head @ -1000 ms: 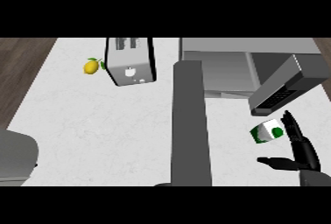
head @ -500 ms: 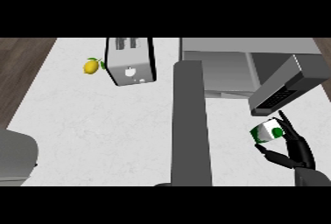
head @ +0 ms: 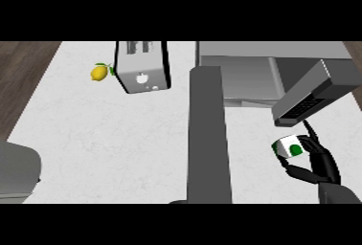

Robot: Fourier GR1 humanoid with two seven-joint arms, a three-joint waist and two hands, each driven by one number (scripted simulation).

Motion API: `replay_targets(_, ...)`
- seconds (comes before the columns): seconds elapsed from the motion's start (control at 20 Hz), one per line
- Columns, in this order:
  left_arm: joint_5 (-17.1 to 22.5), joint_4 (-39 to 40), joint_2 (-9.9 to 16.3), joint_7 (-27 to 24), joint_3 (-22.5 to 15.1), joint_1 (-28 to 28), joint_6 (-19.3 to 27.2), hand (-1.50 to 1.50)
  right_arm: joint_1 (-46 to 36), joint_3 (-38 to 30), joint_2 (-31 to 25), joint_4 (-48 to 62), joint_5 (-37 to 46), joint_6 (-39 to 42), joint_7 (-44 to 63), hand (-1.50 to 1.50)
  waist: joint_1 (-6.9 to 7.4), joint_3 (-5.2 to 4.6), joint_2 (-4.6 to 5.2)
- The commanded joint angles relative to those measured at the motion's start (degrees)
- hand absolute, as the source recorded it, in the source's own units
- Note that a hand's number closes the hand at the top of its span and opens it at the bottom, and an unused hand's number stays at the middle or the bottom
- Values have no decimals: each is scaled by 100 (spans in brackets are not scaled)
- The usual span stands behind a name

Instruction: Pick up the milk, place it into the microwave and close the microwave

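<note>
Milk carton (head: 289, 146): small white carton with a green mark on its face, standing at the right side of the white counter (head: 106, 143), just below the microwave's keypad panel.

Right hand (head: 317, 162): black, entering from the lower right edge. Fingers curl along the carton's right side and the thumb reaches round beneath it, so the carton sits between them in a closing grasp. Whether the carton is lifted off the surface cannot be told.

Left hand: not visible. The open microwave door shows as a long grey bar, running up the middle from the lower edge and ending near the microwave's left corner.

Microwave (head: 240, 72): grey box at the upper right of the counter, its front open.

Microwave door (head: 311, 95): hinged at the left and swung outward toward the lower edge, left of the carton.

Toaster (head: 143, 67): silver with black sides, upper centre, left of the microwave and apart from it.

Lemon (head: 100, 72): yellow, green leaf at its stem, lying just left of the toaster.

Grey object (head: 17, 172): partly seen at the lower left edge; its kind cannot be told.
</note>
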Motion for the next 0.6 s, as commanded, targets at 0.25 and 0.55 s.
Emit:
replay_targets(0.25,-5,380,20,-107,174,-12,-395,-150,-180,116,838,-204,-34,-11,-734,150,32,12,-21)
replay_targets(0.55,333,230,155,123,373,86,-155,-150,-325,139,1399,-392,-72,-743,-512,150,-37,1,-50)
